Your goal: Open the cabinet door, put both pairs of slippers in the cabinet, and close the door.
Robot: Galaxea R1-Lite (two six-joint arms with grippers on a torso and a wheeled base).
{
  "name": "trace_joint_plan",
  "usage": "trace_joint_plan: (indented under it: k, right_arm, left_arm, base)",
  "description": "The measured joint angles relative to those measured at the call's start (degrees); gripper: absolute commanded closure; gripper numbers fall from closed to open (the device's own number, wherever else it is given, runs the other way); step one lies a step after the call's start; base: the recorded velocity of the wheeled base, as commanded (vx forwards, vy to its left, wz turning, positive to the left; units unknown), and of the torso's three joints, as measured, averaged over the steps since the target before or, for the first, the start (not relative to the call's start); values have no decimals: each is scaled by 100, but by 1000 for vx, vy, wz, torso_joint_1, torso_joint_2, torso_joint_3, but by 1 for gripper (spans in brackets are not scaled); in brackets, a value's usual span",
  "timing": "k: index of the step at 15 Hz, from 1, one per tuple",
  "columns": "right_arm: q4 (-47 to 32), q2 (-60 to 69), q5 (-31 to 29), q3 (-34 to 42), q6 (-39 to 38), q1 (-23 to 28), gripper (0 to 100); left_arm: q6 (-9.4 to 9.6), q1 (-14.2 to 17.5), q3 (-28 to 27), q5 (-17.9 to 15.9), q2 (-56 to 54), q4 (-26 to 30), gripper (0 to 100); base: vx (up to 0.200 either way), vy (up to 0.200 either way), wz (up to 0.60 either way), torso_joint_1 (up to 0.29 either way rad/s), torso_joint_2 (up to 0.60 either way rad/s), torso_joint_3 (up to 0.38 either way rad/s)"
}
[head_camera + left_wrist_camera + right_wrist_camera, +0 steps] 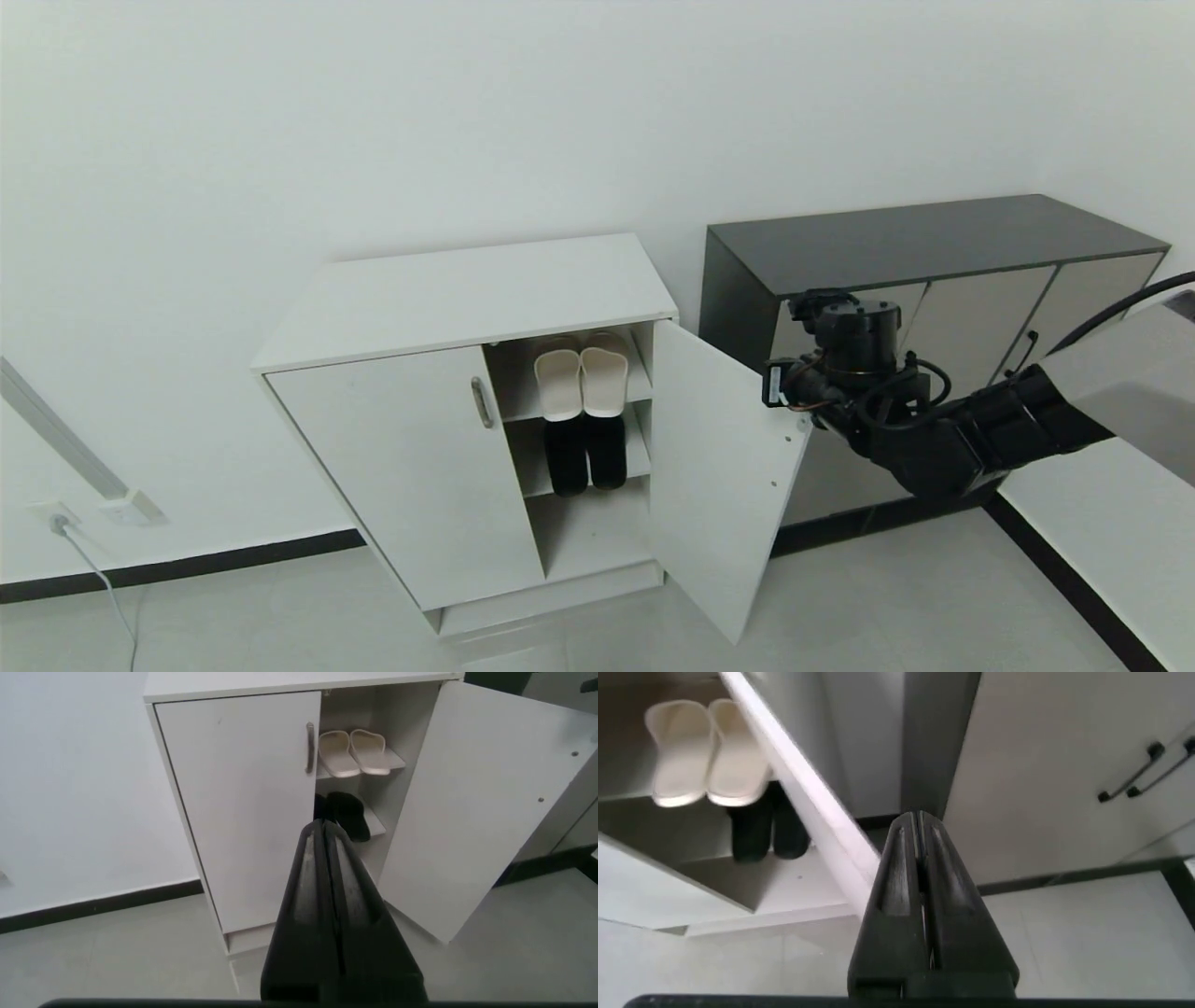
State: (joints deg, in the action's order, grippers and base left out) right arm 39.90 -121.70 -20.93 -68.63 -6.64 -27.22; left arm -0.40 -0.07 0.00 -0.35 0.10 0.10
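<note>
Cabinet (448,299) with two doors: left door (401,467) closed, right door (719,467) swung wide. Inside, two pairs: white slippers (581,381) on the top shelf, black slippers (585,453) below. Left gripper (324,826) and right gripper (920,817) pinched together, empty, the right beside that door.

The cabinet (467,299) against the wall (373,121), left door (401,467) closed, right door (719,476) swung open rightward, upper pair of slippers (581,381) on the top shelf, lower pair of slippers (585,455) on the shelf directly below, sideboard (934,238) to the cabinet's right, right gripper (920,826) near the open door's free edge
</note>
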Motion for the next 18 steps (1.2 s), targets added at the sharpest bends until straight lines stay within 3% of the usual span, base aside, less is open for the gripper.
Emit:
trace_joint_plan:
  k: [11,18]
  right_arm:
    - [-211,-127,0,30,-60,-105,100]
    - [-191,218,-22,549,-266,-1131,100]
  left_arm:
    - [-2,-2,0,0,0,0,100]
    - [-2,-2,0,0,0,0,100]
  base:
    - [0,0,0,0,0,0]
    - [0,0,0,0,0,0]
